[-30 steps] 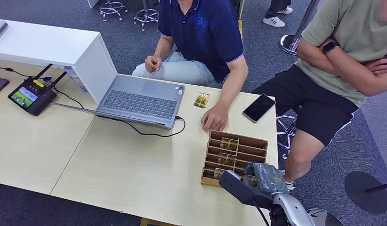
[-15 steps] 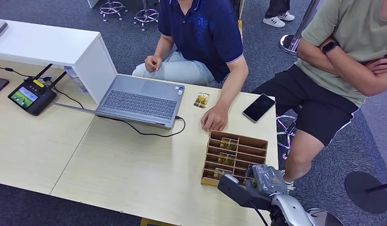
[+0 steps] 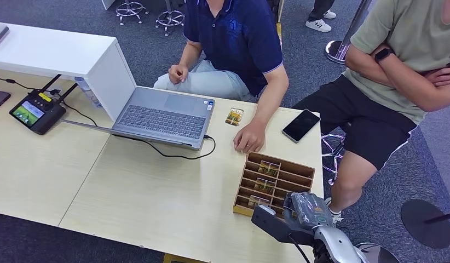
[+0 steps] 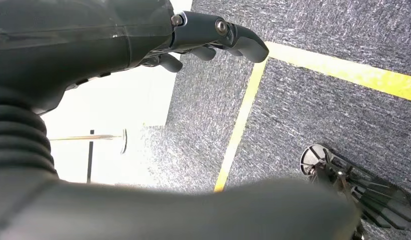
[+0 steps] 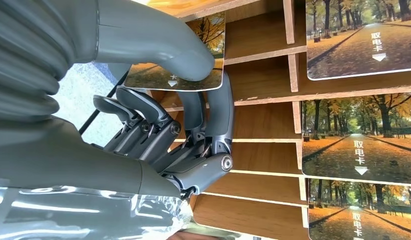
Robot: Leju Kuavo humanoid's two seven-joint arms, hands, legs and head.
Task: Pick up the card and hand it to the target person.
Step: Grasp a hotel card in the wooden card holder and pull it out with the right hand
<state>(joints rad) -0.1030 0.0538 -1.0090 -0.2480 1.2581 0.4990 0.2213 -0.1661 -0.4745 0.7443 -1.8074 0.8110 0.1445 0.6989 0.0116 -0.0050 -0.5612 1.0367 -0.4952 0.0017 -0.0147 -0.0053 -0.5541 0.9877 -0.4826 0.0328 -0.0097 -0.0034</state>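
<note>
1. Right hand has dropped slightly lower over the wooden rack.
2. It pinches a card between thumb and fingers, at the rack's near slot.
3. Left hand hangs loose, holding nothing.
4. Target person's hand lies beyond the rack; right hand nearer.

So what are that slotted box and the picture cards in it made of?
The slotted box looks like thin unfinished wood or fibreboard: matte brown, raw pale edges. The cards seem to be glossy plastic or coated paper, with rounded corners and a printed autumn avenue.

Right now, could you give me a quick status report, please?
Right hand pinching card at wooden rack. Left hand hanging, holding nothing. Person's hand rests beside rack.
</note>
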